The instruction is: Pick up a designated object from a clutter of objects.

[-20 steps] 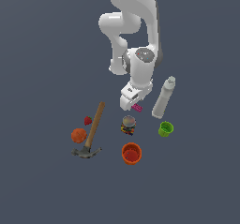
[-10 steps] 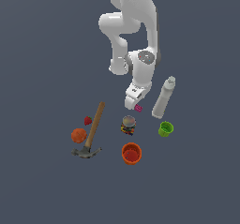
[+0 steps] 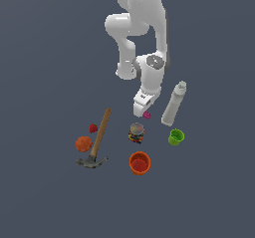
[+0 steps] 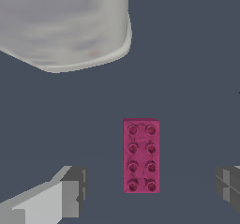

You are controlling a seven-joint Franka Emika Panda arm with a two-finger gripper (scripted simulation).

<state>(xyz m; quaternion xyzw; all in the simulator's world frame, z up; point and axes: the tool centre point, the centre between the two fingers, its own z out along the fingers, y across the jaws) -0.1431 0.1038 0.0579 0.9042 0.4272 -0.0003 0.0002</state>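
Gripper point(image 4: 150, 190) spread wide, astride pink brick point(image 4: 141, 155), untouched; eight studs plain in wrist view, mere speck point(image 3: 147, 115) beside white bottle point(image 3: 174, 104) in exterior view.

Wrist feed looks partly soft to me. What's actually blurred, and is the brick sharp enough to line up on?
Wrist view: the white bottle is a blurred mass; the pink brick is sharp, studs distinct, between open fingers. Exterior view: flat light, brick tiny.

The arm point(image 3: 142, 28) is glossy white with thick rounded links and a grey disc at its wrist joint point(image 3: 155, 61). Its end effector point(image 4: 150, 190) carries blocky grey-and-white fingers point(image 4: 61, 197).
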